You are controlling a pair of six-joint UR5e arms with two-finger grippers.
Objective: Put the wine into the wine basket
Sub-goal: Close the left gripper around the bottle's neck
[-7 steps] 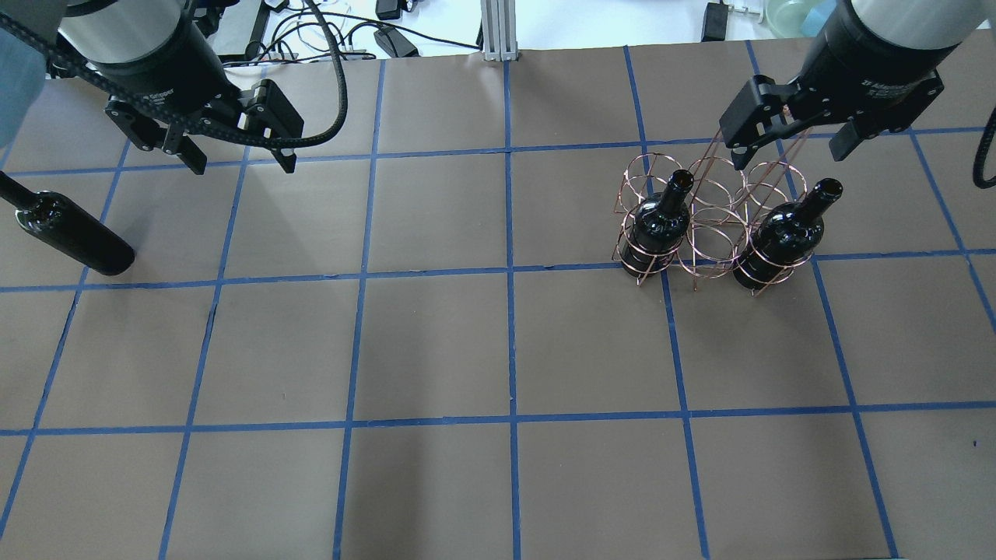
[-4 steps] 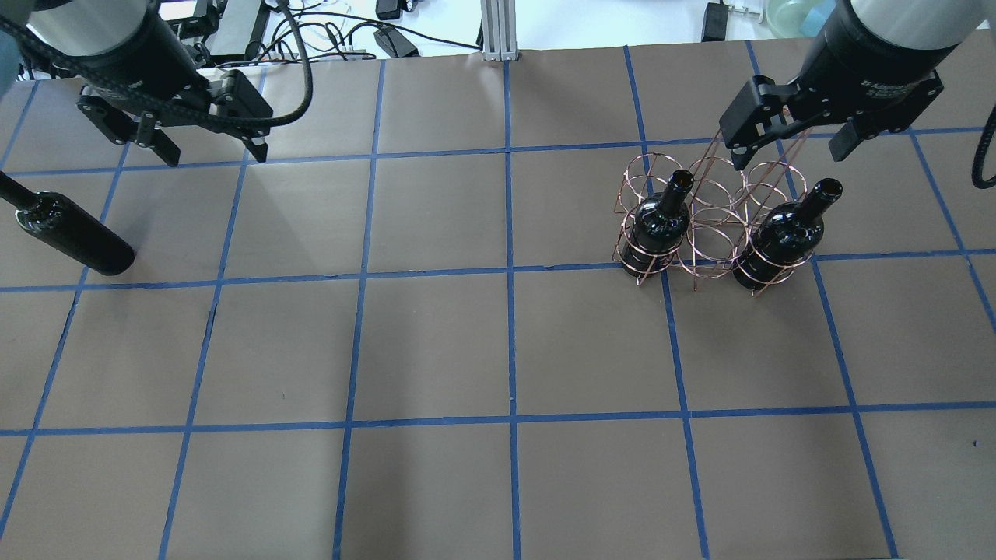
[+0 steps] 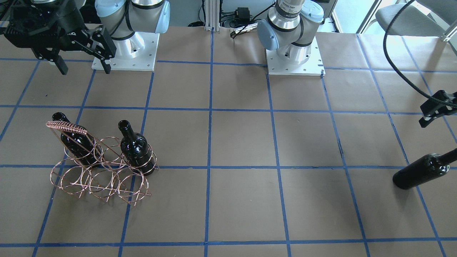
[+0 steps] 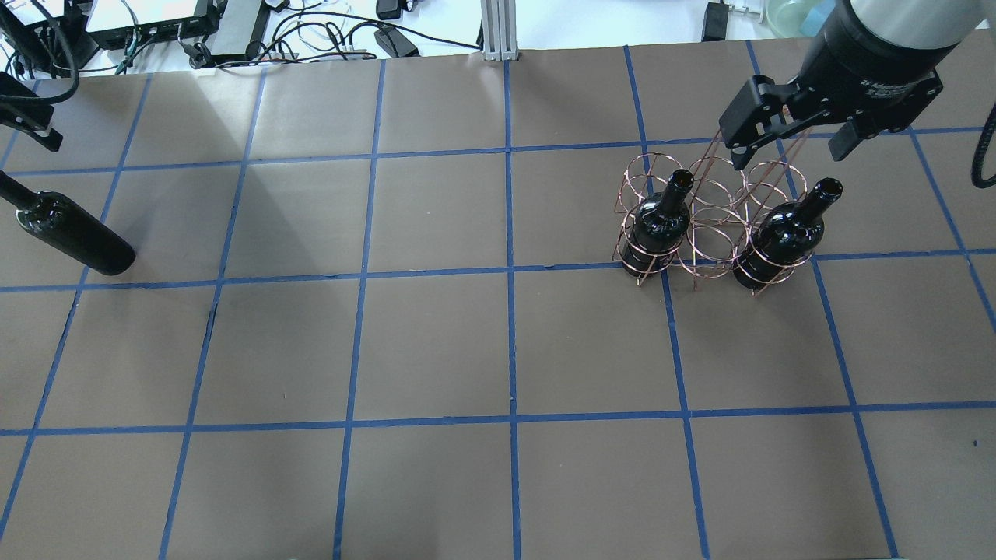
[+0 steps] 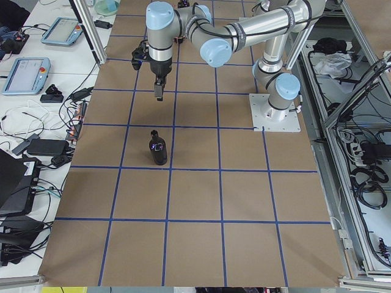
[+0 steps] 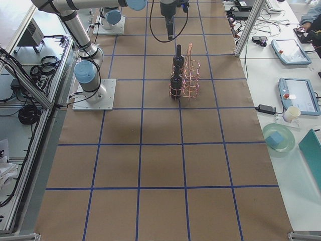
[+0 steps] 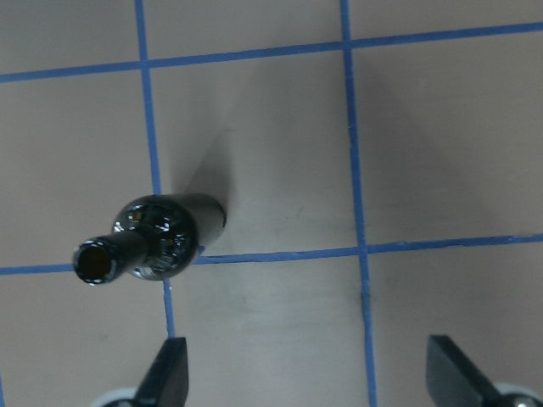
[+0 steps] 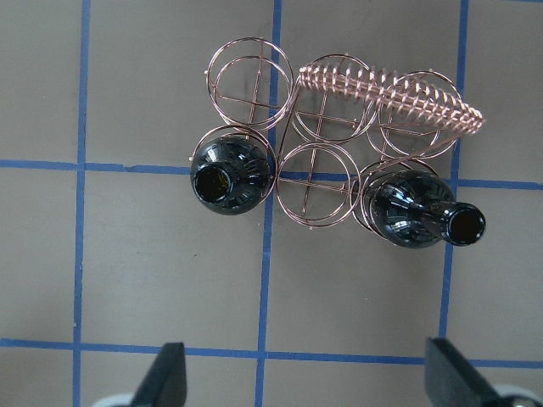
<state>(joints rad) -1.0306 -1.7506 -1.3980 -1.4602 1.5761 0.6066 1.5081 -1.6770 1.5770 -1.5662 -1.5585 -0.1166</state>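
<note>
Main risk: toppling the loose bottle point(image 7: 165, 233) on the approach. Stands tall and narrow on a small base, in slick glass, and sits off to one side of the left gripper point(image 7: 310, 381) rather than between the jaws. Likely to go over and roll under a sideways sweep or a lopsided close. Could also slide out of a pinch on the glossy neck during the carry.

Further risk at the basket point(image 8: 316, 170): catching the bottle's base on a wire ring, or clipping the slanted handle point(image 8: 390, 93) on the way down. Looks light enough to shift or tip under such a knock. Needs care too around the seated bottles point(image 8: 229, 182), which fill the two end rings of one row. Leaves the ring between them and the whole other row free.

Left jaws: spread wide, holding nothing. Right gripper point(image 8: 310, 381): hangs above the basket, jaws equally wide apart and empty.

Loose bottle's place: on the tabletop point(image 4: 436, 350) at the robot's far left, well apart from the basket on the right side.

Points neck-up, with the open mouth on top and the long axis vertical. Looks slanted in the overhead and front views, probably from perspective alone.
</note>
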